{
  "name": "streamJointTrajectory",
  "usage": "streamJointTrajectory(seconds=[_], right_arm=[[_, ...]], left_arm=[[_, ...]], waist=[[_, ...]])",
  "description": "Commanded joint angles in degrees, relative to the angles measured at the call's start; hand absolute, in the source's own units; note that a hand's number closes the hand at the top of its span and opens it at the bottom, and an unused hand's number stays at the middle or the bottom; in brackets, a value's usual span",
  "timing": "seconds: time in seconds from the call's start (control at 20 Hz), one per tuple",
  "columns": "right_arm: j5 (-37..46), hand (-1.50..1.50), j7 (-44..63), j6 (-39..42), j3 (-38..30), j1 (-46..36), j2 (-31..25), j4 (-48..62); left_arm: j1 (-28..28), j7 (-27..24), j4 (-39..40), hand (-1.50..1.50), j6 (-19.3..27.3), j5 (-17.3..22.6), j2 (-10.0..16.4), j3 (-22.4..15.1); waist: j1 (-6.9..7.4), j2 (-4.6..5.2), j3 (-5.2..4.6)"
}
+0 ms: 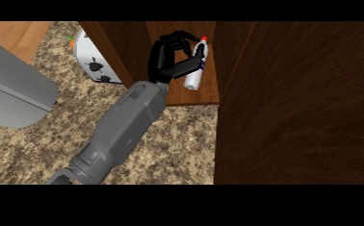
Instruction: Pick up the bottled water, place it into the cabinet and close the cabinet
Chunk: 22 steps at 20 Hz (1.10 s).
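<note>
1. Locate the left hand [169, 56] in the upper middle of the head view. Its grey forearm [124, 124] comes in from the lower left edge and runs diagonally up and to the right across the speckled surface [181, 138].

2. Check the grip. The hand is closed on the water bottle [194, 80]: the fingers curl over the bottle's upper part and the thumb crosses its side lower down. The hand sits on the bottle's left side, as seen in the view, and hides part of it.

3. Check the bottle's position. It is inside the open cabinet [135, 47], above the brown shelf [192, 99]. Its red cap [204, 38] points toward the back of the cabinet and its white lower end points toward the shelf's front edge. You cannot tell from this view whether the bottle's base touches the shelf.

4. Note the door [292, 100]. It stands open and fills the right side of the view as a dark wooden panel, just to the right of the bottle.

5. Note the surroundings. A white appliance [96, 59] with dark controls stands on the surface just left of the cabinet's side wall. A grey object [21, 90] shows at the left edge; you cannot tell what it is.

6. The right hand does not show in this view.
</note>
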Motion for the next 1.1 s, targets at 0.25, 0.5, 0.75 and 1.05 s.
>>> streamJointTrajectory(seconds=[0.25,0.5,0.75,1.05], right_arm=[[2.97,-1.5,3.32,-2.98,3.74,3.63,0.19,-8.81],[2.61,-1.5,2.13,-4.56,1.29,3.25,-0.39,-7.44],[7.97,-1.5,2.76,-6.3,5.97,4.94,-0.9,-9.86],[12.15,1.5,2.34,0.9,5.84,-0.42,-10.59,-7.44]], left_arm=[[18.16,3.46,-22.13,-1.5,-3.68,6.73,-0.01,-15.59],[31.52,3.28,-34.86,-1.5,0.19,2.82,4.08,-17.39],[45.61,-0.4,-45.5,-1.5,-0.46,2.3,12.04,-19.08],[55.92,-2.42,-55.38,-1.5,-4.5,2.55,21.12,-19.65]], waist=[[1.86,-0.62,-0.01],[4.4,-0.76,0.08],[4.53,-0.77,-0.07],[5.61,-0.76,-0.11]])
